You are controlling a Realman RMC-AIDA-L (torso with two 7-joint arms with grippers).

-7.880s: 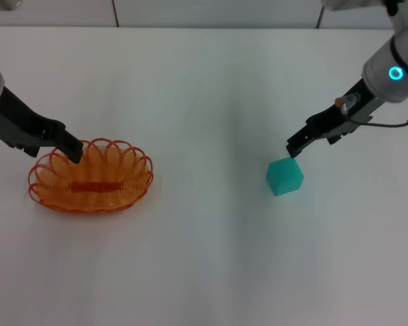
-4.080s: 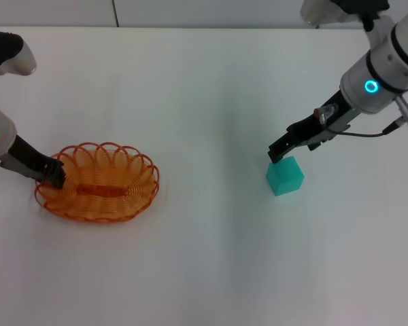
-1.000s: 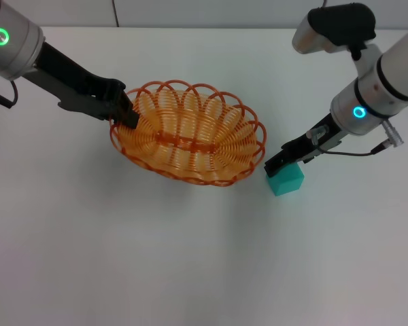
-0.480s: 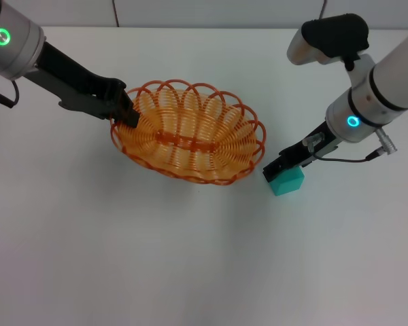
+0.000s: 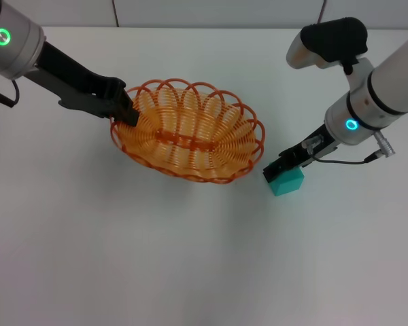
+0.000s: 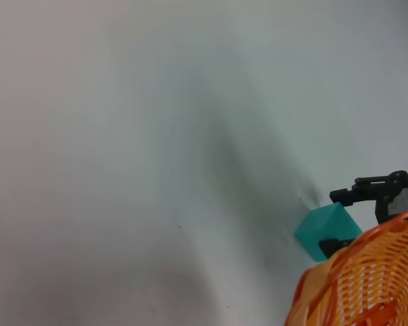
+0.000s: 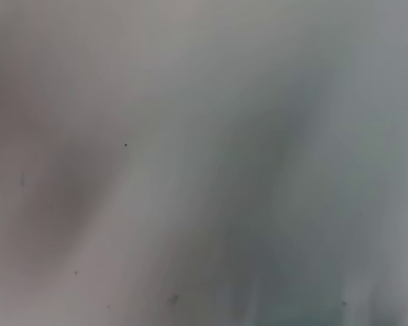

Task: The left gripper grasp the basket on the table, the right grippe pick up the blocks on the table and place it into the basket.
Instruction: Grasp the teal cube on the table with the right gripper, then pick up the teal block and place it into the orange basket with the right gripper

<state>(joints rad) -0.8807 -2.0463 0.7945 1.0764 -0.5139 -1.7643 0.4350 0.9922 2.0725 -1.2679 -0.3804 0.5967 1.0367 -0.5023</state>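
Note:
In the head view the orange wire basket (image 5: 188, 133) hangs a little above the white table (image 5: 190, 258), near its middle. My left gripper (image 5: 128, 114) is shut on the basket's left rim. The teal cube (image 5: 287, 181) rests on the table just right of the basket. My right gripper (image 5: 273, 171) is down at the cube's left upper corner. The left wrist view shows the cube (image 6: 321, 229) behind the basket's rim (image 6: 367, 278), with one of the right gripper's black fingers (image 6: 370, 185) on each side of it, open. Only blurred grey surface fills the right wrist view.
The table's far edge (image 5: 204, 27) runs along the top of the head view. Bare white tabletop lies in front of the basket and cube and to the far right.
The left gripper has carried the basket from the table's left side to the middle, beside the cube. The right gripper has come down to the cube. The cube has not moved.

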